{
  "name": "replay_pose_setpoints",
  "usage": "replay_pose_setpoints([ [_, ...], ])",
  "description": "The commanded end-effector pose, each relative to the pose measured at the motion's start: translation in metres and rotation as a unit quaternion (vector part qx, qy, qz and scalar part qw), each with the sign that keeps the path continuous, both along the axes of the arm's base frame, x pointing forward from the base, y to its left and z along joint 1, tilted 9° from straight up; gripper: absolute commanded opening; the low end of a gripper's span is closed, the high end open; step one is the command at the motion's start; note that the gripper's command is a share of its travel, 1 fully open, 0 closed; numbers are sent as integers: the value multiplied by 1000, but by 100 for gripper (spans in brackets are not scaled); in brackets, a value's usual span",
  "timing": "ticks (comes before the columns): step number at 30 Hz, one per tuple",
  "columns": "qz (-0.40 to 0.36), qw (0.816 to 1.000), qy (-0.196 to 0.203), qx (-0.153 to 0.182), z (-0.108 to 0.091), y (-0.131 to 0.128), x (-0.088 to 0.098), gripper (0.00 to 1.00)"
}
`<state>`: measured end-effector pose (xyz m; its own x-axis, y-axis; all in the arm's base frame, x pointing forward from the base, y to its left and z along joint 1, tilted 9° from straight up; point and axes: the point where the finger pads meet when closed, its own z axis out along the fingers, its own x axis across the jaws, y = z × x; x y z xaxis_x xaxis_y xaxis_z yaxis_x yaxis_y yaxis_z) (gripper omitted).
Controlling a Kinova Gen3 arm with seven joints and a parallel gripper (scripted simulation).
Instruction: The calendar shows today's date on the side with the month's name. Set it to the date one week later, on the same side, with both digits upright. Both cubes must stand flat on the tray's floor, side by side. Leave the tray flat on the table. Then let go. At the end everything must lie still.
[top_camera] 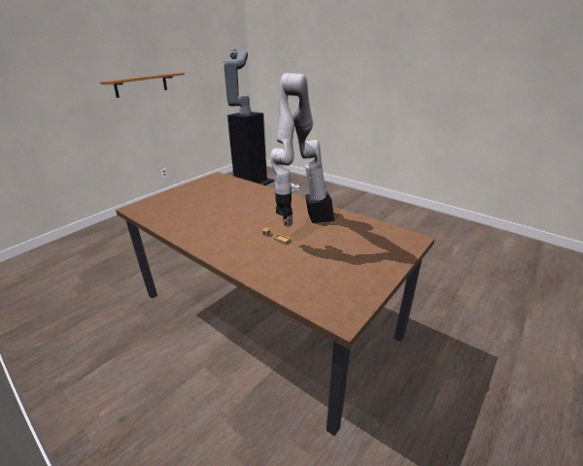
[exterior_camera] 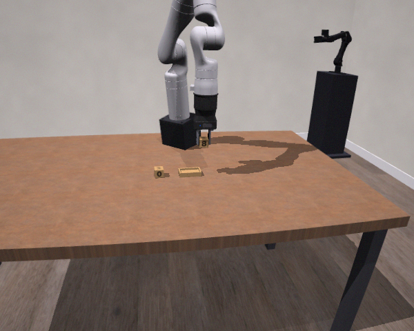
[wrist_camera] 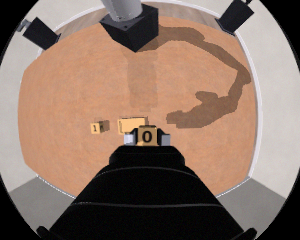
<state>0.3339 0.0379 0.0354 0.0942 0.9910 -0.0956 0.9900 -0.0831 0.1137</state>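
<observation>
Tabletop (exterior_camera: pixel 93 206) of brown wood fills the middle of the exterior view, with a dark arm shadow spreading toward its right side. Behind it, at the right of the frame, a black pedestal (exterior_camera: pixel 330 112) carries a small dark arm. The white Kinova arm (exterior_camera: pixel 203 71) rises from a black base block (exterior_camera: pixel 171 133) at the tabletop's far edge, upper centre of the frame, and points straight down. Its pincer (exterior_camera: pixel 203 140) is clamped on a wooden date cube (exterior_camera: pixel 203 142), held up off the tabletop just in front of the base; the face toward the exterior camera reads 8, while the wrist view shows a 0 on the held cube (wrist_camera: pixel 148 136). Lower in the frame, the shallow wooden tray (exterior_camera: pixel 190 172) lies flat on the tabletop with no cube in it. Just left of the tray, apart from it, the second cube (exterior_camera: pixel 159 172) stands on the tabletop showing a 0.
</observation>
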Motion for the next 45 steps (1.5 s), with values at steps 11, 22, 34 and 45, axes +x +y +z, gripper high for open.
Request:
replay_pose_setpoints([
  [11,30,1000,3,-4,-15,63,-3,60],
  [22,30,1000,3,-4,-18,63,-2,60],
  [34,30,1000,3,-4,-50,60,1,60],
  [45,30,1000,3,-4,-95,55,7,60],
])
